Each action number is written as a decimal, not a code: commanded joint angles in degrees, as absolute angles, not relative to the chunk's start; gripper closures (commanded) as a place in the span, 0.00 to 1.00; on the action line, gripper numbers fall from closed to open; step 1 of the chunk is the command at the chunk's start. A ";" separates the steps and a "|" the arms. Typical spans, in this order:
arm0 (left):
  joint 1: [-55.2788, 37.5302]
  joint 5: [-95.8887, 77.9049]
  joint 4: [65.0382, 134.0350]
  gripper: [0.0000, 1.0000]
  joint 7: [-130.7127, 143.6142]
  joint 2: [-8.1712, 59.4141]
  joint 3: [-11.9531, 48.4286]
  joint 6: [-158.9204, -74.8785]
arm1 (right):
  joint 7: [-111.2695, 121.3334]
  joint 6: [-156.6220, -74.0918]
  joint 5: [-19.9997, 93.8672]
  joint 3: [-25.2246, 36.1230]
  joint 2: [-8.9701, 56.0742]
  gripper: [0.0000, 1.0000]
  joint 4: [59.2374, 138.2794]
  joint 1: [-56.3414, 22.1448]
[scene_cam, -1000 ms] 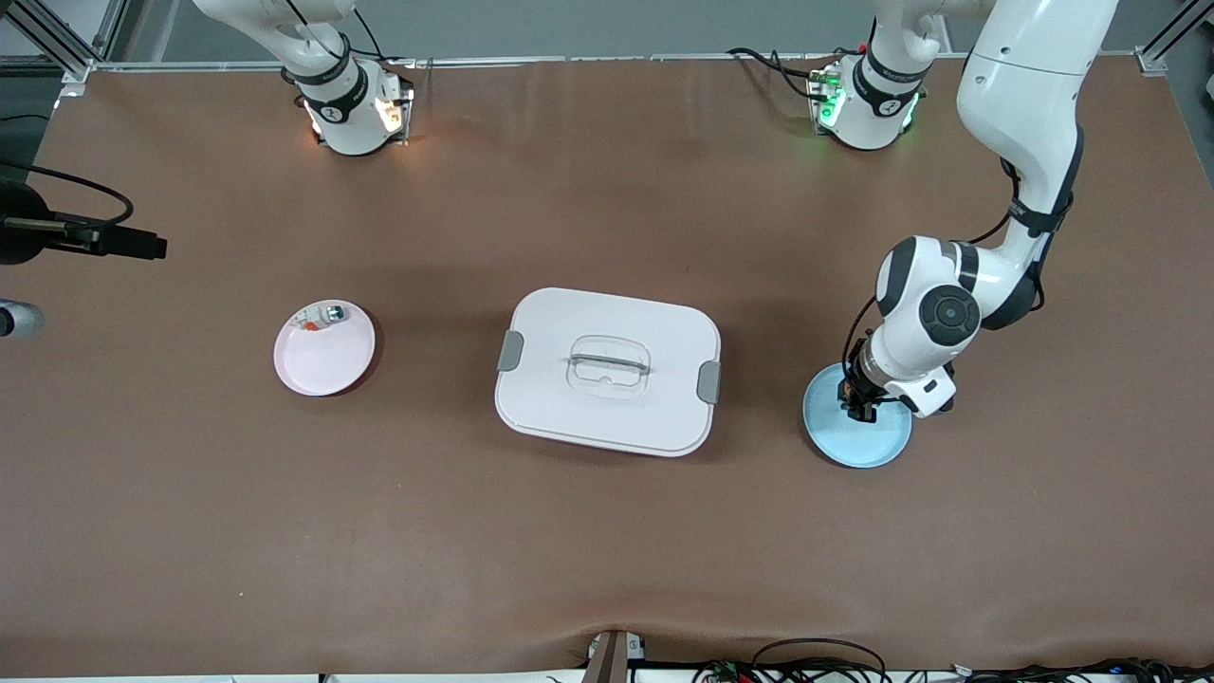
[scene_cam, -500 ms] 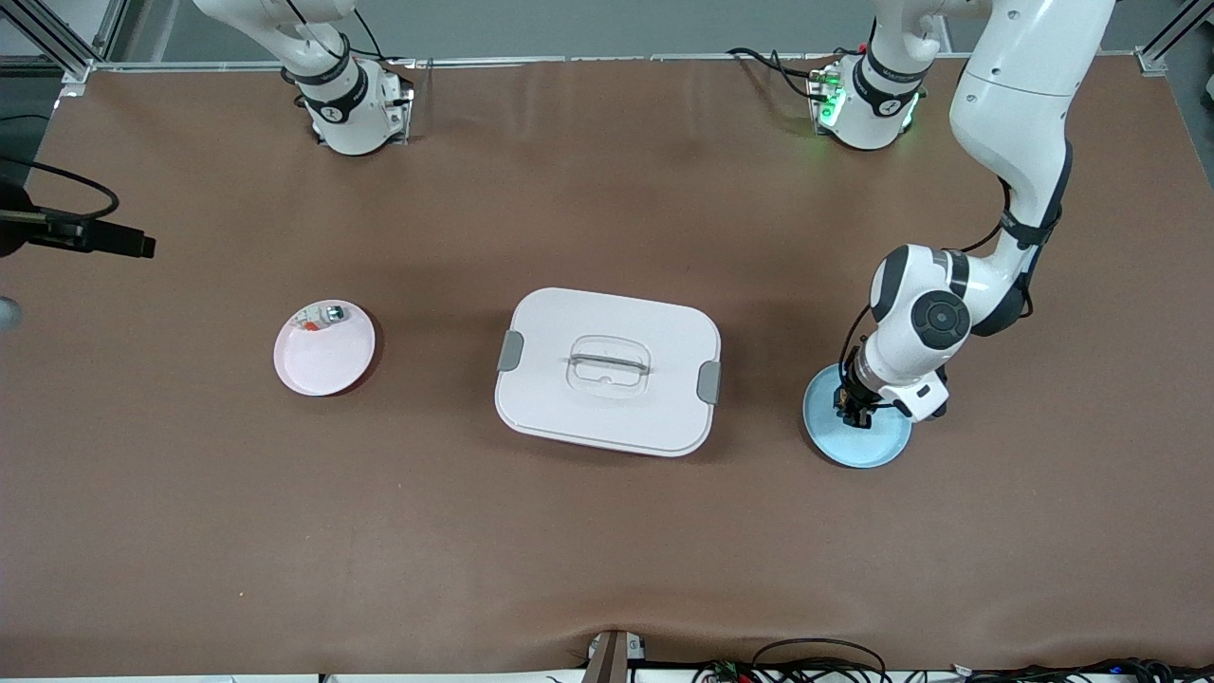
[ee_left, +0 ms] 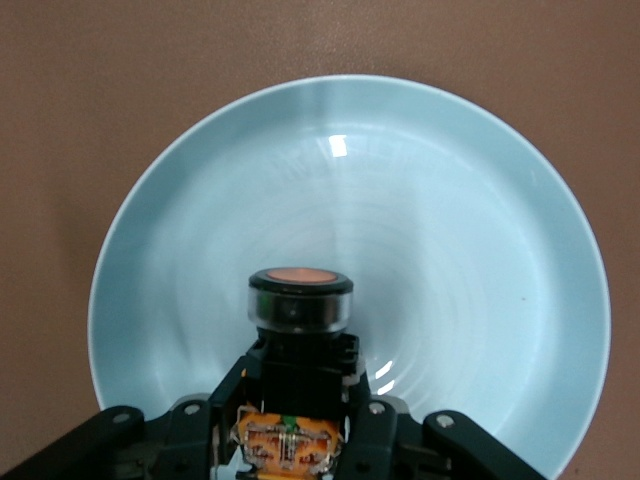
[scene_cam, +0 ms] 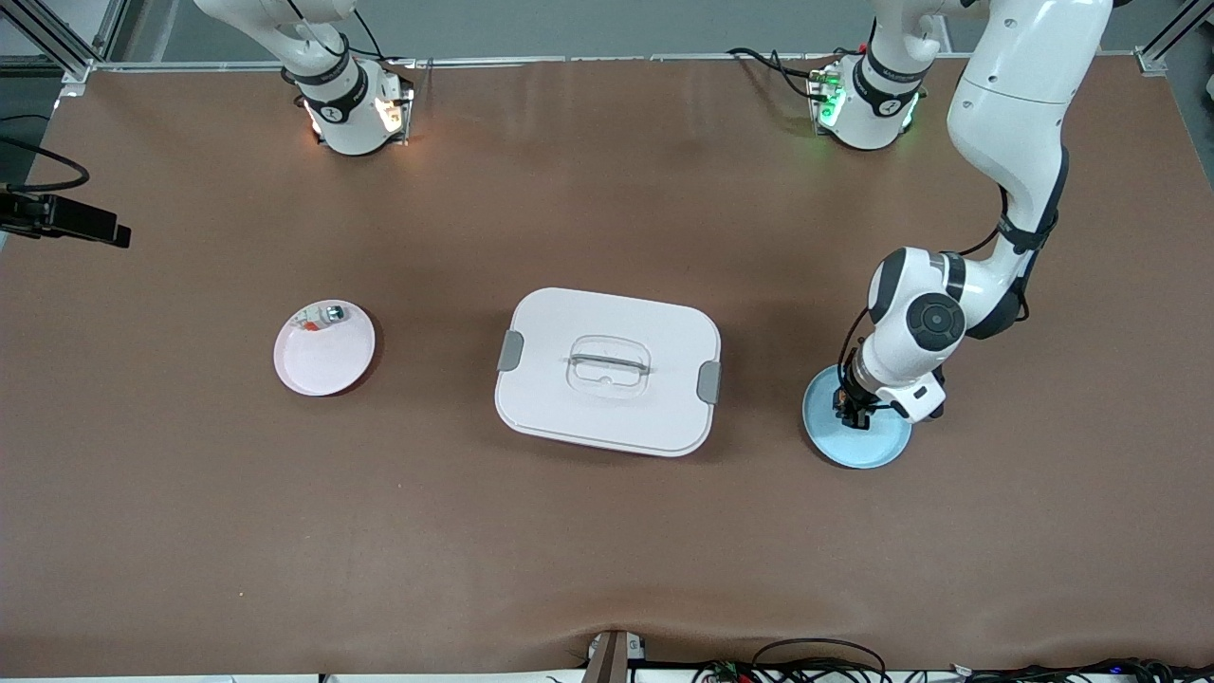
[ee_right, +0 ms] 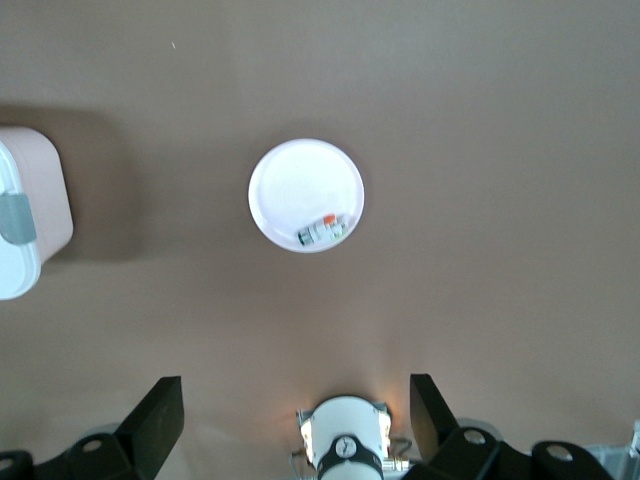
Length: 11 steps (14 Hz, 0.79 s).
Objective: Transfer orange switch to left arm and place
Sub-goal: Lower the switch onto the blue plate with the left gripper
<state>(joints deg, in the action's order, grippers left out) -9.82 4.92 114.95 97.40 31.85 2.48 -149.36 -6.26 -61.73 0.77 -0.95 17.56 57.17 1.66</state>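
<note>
The orange switch (ee_left: 300, 300), a black button with an orange cap, is clamped in my left gripper (ee_left: 297, 425), cap facing up, away from the blue plate (ee_left: 450, 250). In the front view the left gripper (scene_cam: 851, 413) hangs low over that blue plate (scene_cam: 868, 451) at the left arm's end of the table. The white box (scene_cam: 607, 370) with grey latches sits mid-table. My right gripper (ee_right: 292, 405) is open and empty, high over the table by its own base, looking down on the pink plate (ee_right: 300, 180).
The pink plate (scene_cam: 327, 365) lies toward the right arm's end and holds a small whitish part (scene_cam: 322, 316) at its rim. A corner of the box (ee_right: 25, 210) shows in the right wrist view. Cables run along the table's front edge (scene_cam: 816, 664).
The left arm has lowered slightly, keeping the switch over the blue plate. A black part at the right arm's end of the front view has drawn back toward the edge.
</note>
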 commanded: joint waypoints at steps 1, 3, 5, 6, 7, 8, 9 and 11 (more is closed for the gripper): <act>-9.76 6.94 114.26 0.78 99.32 32.78 2.37 -150.47 | -5.54 -69.76 1.23 -1.05 7.32 0.00 72.12 1.93; -9.67 7.56 114.26 0.73 99.32 32.78 2.37 -150.47 | -5.54 -72.15 1.06 -1.05 4.93 0.00 75.84 1.67; -9.67 7.56 114.26 0.63 99.32 32.78 2.37 -150.47 | -2.40 -75.40 1.05 -1.05 3.44 0.00 77.95 1.84; -9.67 7.56 114.26 0.42 99.32 32.78 2.37 -150.47 | 0.67 -76.19 0.97 -0.97 2.99 0.00 78.65 2.19; -9.67 7.56 114.26 0.22 99.23 32.78 2.37 -150.47 | 3.57 -76.64 0.97 -0.97 2.90 0.00 78.75 2.46; -9.67 7.56 114.17 0.00 99.23 32.70 2.37 -150.47 | 5.60 -77.34 0.97 -0.97 3.07 0.00 78.75 2.98; -9.67 7.56 114.17 0.00 99.32 32.70 2.37 -150.38 | 5.97 -77.69 1.14 -0.97 3.25 0.00 78.66 3.16; -9.58 7.56 114.00 0.00 99.32 32.70 2.46 -150.38 | 5.36 -77.70 1.32 -1.05 3.25 0.00 78.22 3.08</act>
